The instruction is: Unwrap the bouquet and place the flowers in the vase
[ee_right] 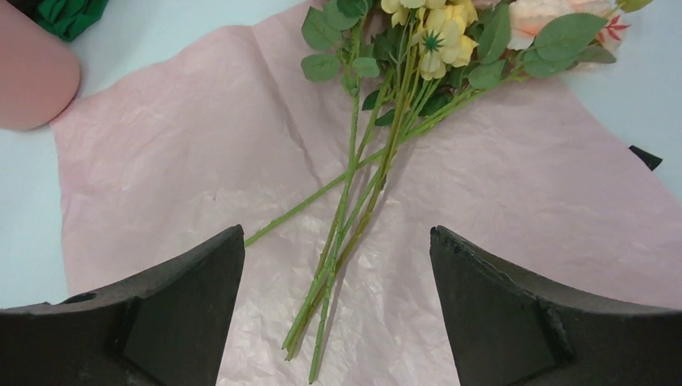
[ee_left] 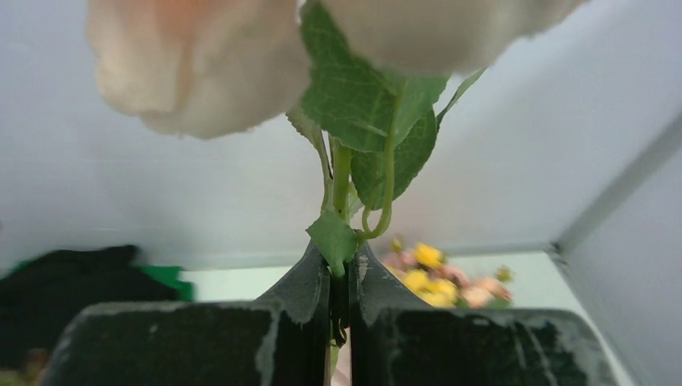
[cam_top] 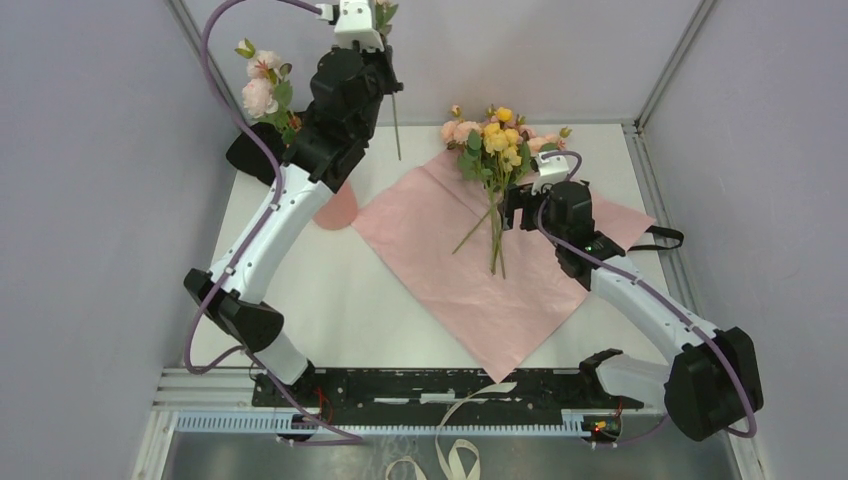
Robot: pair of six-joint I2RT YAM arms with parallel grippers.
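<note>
The unwrapping looks done: the paper (cam_top: pixel 440 270) lies flat on the desk (cam_top: pixel 340 300) with most of the flowers (cam_top: pixel 497 150) on it, and you have yet to fill the vase (cam_top: pixel 338 208). Your left fingers (ee_left: pixel 339 269) are clenched on one rose stem (ee_left: pixel 341 173), held high beyond the vase. Your right fingers (ee_right: pixel 338 241) hang released just above the remaining stems.

Right gripper (ee_right: pixel 336 241) with jaws wide apart above the flowers (ee_right: pixel 378 153), whose green stems lie bunched on the flattened pink paper (ee_right: pixel 185 153). Upper left: the vase (ee_right: pixel 32 76), just beside the paper's corner, on the desk (ee_right: pixel 161 24).
</note>
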